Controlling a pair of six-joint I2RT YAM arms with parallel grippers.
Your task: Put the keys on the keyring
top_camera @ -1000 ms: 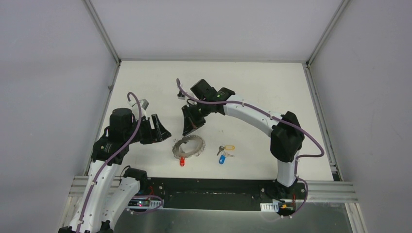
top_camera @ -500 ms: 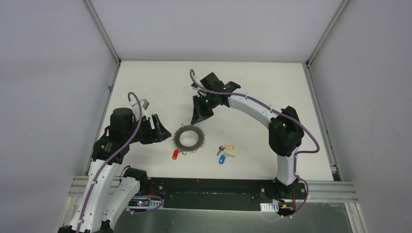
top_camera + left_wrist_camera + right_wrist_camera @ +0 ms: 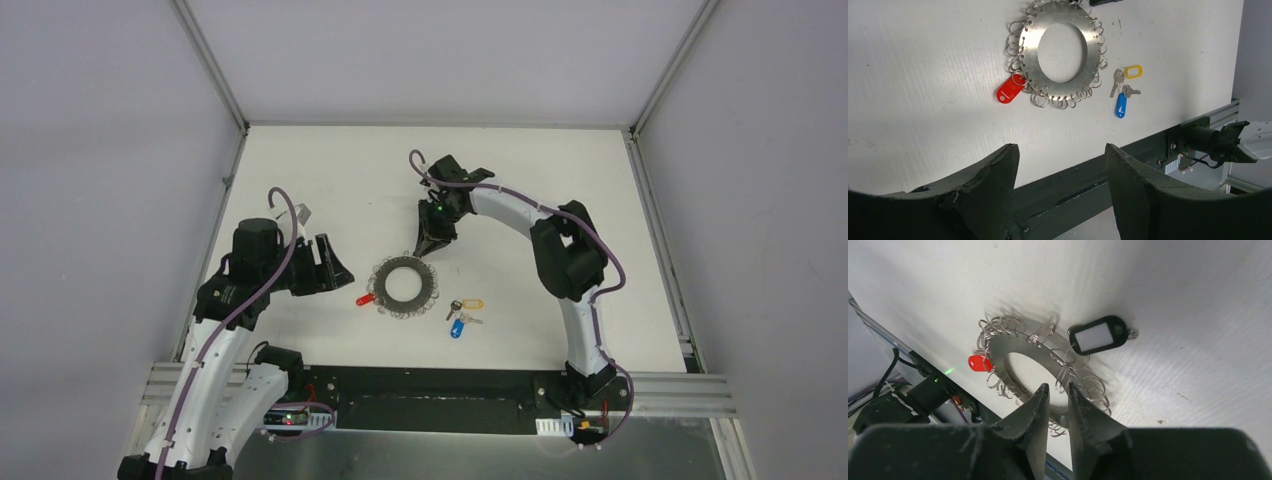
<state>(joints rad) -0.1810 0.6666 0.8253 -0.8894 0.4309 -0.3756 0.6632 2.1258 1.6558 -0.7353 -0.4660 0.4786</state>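
Silver keys, yellow- and blue-tagged, lie loose on the worktop beside the keyring disc; left end effector wide open and empty, right end effector barely parted and empty by the disc's far edge; the flat keys could slip from a pinch.

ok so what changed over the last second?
The right gripper swung right, turning the keyring disc clockwise and shifting it right and away from the bases. The red tag went from the disc's near edge to its left side. The gripper's jaws have parted slightly, at the rim. The yellow-tagged key, blue-tagged key and the open left gripper stayed put.
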